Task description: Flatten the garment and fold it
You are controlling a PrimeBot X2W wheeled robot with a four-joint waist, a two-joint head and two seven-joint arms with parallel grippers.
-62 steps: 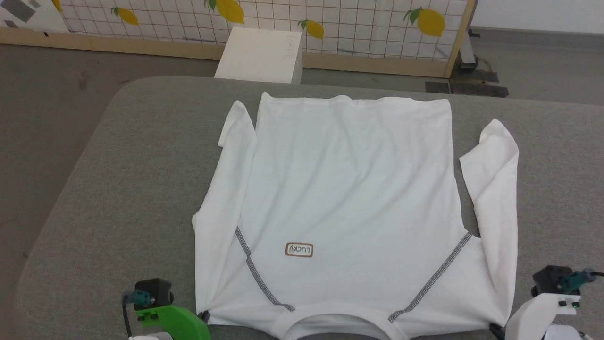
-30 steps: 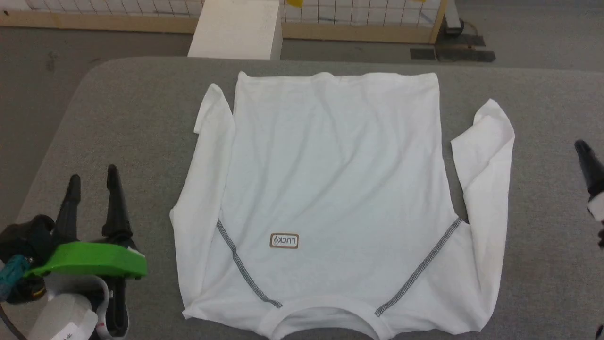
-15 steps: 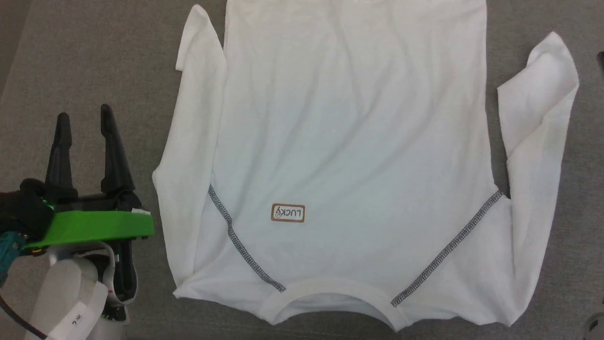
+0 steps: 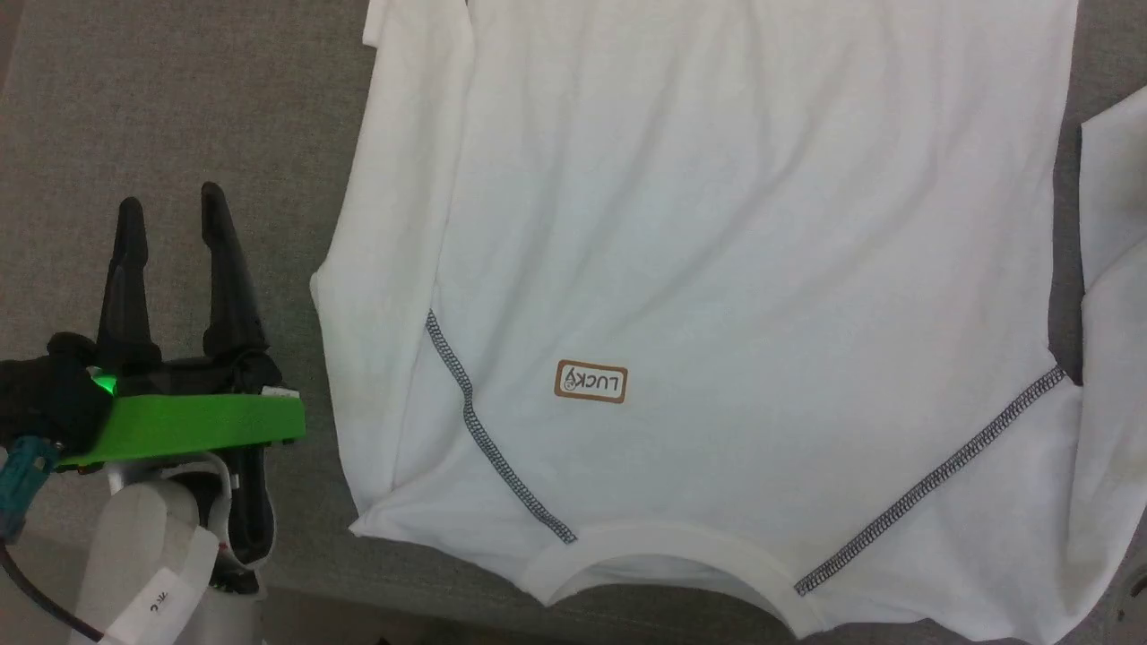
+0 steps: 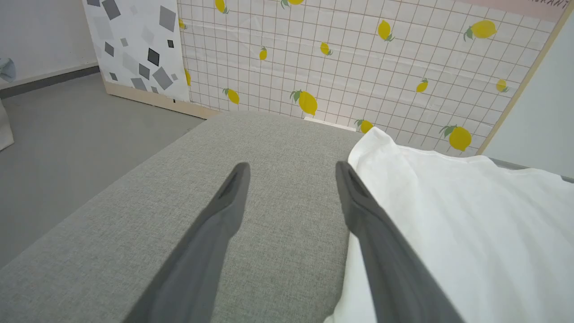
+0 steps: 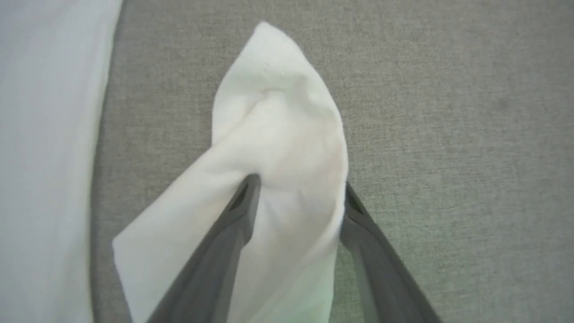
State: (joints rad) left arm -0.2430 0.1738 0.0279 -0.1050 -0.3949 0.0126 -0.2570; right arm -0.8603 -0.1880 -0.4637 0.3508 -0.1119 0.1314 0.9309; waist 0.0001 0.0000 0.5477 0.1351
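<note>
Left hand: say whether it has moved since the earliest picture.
Yes. Judged against the garment, the left hand has gone from its shoulder corner out to the robot's left and now stands open over the grey table.

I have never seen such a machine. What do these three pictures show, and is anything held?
This is a robot with two arms. The head camera looks down: a white cotton shirt with a tan-bordered LUCKY patch lies spread on a grey fabric-covered table. Beside it is the left gripper, two long dark fingers, open and empty. The other two pictures come from cameras on the wrists, looking along each gripper's fingers. The right gripper has its fingers apart, one on each side of the shirt's white sleeve, not closed. Nothing is held.
</note>
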